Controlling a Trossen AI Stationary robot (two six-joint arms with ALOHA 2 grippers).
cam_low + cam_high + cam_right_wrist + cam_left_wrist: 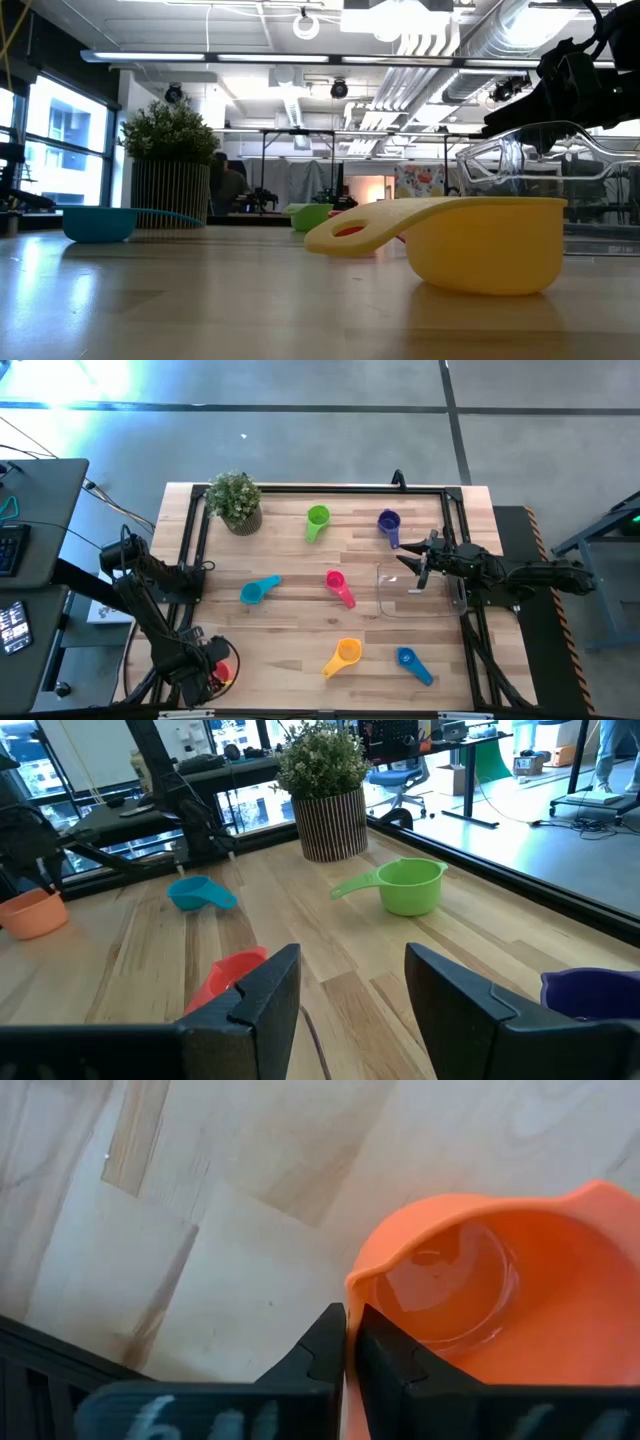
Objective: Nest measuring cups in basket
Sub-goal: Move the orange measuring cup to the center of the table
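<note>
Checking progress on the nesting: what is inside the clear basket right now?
No cup shows inside the basket; wood grain reads through its clear floor. The right end effector hangs over its far rim and covers that edge, so that strip cannot be checked.

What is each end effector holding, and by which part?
Left end effector: shut on the salmon-pink cup, pinching its rim. Right end effector: open at the basket, nothing visibly held.

Six cups are spread over the table: green and purple far, teal and magenta midway, orange and blue near. The salmon cup is pinched at its rim, near left. The clear basket is seen at the right.
</note>
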